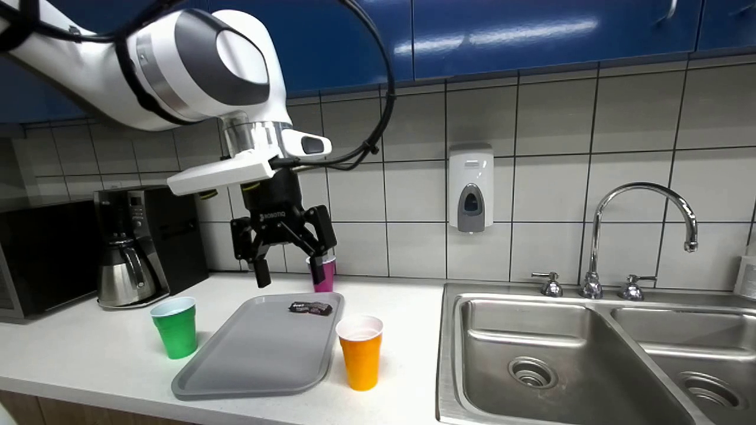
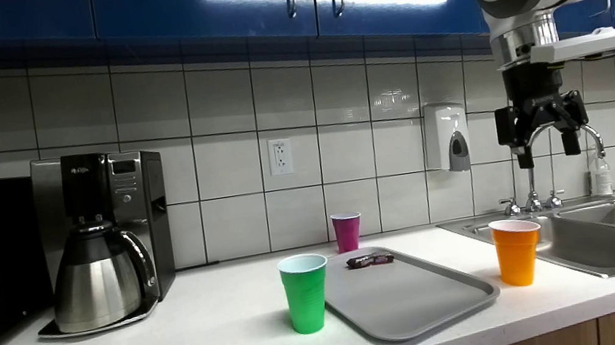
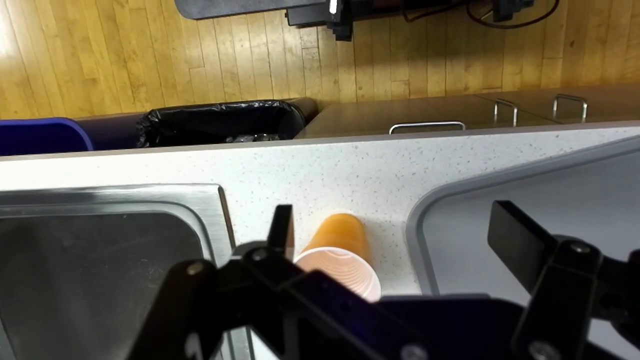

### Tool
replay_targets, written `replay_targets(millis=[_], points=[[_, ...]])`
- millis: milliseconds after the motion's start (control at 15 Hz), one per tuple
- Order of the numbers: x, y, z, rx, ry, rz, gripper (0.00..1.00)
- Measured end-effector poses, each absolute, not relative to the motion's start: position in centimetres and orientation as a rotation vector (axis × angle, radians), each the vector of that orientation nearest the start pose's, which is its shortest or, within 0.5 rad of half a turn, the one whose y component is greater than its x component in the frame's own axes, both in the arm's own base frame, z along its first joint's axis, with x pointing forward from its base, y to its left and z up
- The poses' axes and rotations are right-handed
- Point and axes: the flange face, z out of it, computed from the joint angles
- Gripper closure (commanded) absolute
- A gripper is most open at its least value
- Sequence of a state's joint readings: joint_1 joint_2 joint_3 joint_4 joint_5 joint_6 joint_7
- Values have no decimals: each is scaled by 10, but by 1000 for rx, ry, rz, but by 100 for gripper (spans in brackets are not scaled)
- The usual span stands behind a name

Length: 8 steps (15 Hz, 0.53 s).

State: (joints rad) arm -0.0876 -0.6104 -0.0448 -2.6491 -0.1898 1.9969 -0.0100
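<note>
My gripper (image 1: 290,277) is open and empty, raised above the counter, in both exterior views (image 2: 548,154). In the wrist view (image 3: 394,222) its fingers are wide apart. An upright orange cup (image 1: 361,354) stands below, seen between the fingers nearer the left one (image 3: 345,235). A grey tray (image 1: 254,354) lies beside this cup; its edge shows in the wrist view (image 3: 417,230). A dark wrapped bar (image 2: 369,260) lies on the tray's far end. An upright green cup (image 2: 305,296) stands at the tray's other side. An upright magenta cup (image 2: 348,233) stands behind the tray, near the wall.
A steel double sink (image 1: 449,354) with a curved faucet (image 1: 596,236) is beside the orange cup. A soap dispenser (image 1: 471,189) hangs on the tiled wall. A coffee maker (image 2: 99,261) stands at the counter's far side. Blue cabinets (image 2: 208,15) hang above. A lined bin (image 3: 215,122) stands below the counter edge.
</note>
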Motion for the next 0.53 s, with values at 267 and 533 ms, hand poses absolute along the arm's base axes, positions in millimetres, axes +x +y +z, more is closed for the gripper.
replay_targets(millis=[267, 533], points=[[358, -56, 410, -3278, 33, 106, 0], [368, -56, 394, -3275, 21, 115, 0]])
